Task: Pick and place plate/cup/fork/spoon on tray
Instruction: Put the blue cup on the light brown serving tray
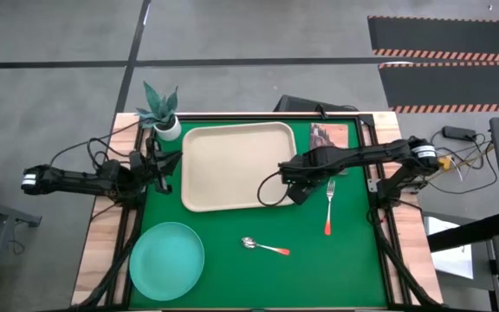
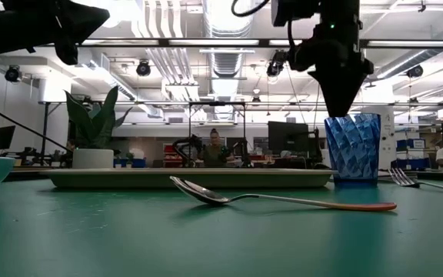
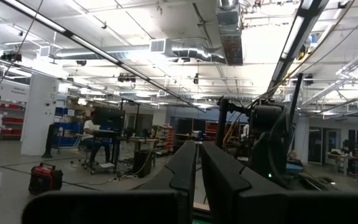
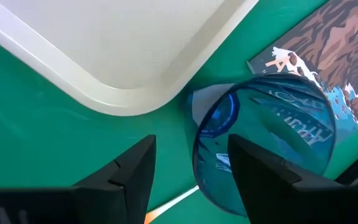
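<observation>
- Tray [image 1: 232, 166] is lying at the back middle of the green mat [image 1: 232, 277] in the high view, with the plate [image 1: 167, 260] sitting near the mat's front left corner, well apart from it.
- Spoon [image 1: 263, 247] is lying in front of the tray, and the fork [image 1: 329, 208] is lying off the tray's right side, tines pointing away from the front edge.
- Right gripper [image 1: 296, 188] is hanging over the tray's front right corner; the cup is hidden under it here. Left gripper [image 1: 165, 167] is waiting beside the plant pot [image 1: 168, 128], left of the tray.
- Low view is showing the cup [image 2: 352, 148] standing upright on the mat just right of the tray [image 2: 191, 178], the right gripper [image 2: 338, 96] hanging above it, and the spoon [image 2: 283, 198] lying nearest.
- Left wrist view is showing the left fingers [image 3: 188, 171] pressed together.
- Right wrist view is showing the right fingers [image 4: 132, 171] spread, one of them over the cup's mouth [image 4: 266, 146], the cup standing just beside the tray's corner [image 4: 135, 93] and a picture card [image 4: 328, 56].
</observation>
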Robot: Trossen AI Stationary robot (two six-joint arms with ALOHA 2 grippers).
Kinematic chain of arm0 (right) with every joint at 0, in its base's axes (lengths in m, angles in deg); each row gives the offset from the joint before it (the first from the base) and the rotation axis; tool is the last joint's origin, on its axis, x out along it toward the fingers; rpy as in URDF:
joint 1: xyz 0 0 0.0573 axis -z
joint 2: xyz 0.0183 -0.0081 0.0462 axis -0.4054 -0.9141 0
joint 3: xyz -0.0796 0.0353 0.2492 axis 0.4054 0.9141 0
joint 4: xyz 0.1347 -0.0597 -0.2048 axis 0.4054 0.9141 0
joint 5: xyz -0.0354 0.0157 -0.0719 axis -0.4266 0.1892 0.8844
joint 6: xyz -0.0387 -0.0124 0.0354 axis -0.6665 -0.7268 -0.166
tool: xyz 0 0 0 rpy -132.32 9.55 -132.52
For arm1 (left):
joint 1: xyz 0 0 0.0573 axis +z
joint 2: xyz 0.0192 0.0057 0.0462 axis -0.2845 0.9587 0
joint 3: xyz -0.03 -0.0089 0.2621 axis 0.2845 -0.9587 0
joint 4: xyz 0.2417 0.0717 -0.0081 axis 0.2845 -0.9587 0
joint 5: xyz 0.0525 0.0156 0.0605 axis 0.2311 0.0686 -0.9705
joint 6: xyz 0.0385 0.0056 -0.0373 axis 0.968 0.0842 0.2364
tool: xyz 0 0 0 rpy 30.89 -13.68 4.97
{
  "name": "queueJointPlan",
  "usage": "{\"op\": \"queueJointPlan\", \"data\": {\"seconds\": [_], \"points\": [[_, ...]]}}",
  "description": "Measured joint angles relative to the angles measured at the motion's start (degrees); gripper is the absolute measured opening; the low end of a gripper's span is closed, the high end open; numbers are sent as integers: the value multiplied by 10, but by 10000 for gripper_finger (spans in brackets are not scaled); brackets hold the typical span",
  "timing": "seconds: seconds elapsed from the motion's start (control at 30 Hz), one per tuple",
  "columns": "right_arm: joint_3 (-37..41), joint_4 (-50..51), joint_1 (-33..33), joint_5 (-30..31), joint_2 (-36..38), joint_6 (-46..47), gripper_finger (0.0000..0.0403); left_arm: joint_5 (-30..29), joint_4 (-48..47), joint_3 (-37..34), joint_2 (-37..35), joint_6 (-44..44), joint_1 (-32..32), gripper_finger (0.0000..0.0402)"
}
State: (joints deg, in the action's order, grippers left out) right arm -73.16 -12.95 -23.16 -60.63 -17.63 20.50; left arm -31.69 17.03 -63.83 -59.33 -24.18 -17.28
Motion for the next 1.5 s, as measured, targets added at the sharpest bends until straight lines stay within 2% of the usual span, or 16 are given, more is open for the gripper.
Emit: {"op": "queueJointPlan", "data": {"seconds": [0.17, 0.33, 0.77, 0.97, 1.2, 1.5], "points": [[0, 0, 0, 2, -22, -7, 189, 0, 1, 0, 0, 0, 0, 13], [0, 0, 0, 4, -34, -15, 168, 0, 9, 0, 0, 0, 0, 13], [0, 1, 0, 4, -30, -15, 55, 0, 9, -1, 1, 0, 0, 13], [0, 1, 0, 4, -31, -15, 16, 0, 9, -2, 1, 0, 0, 13], [-10, 26, 0, 4, -31, -15, 10, 0, 9, -2, 1, 0, 0, 13], [-97, 97, 8, 18, -31, -43, 10, 0, 10, -1, 1, 0, 0, 13]]}}
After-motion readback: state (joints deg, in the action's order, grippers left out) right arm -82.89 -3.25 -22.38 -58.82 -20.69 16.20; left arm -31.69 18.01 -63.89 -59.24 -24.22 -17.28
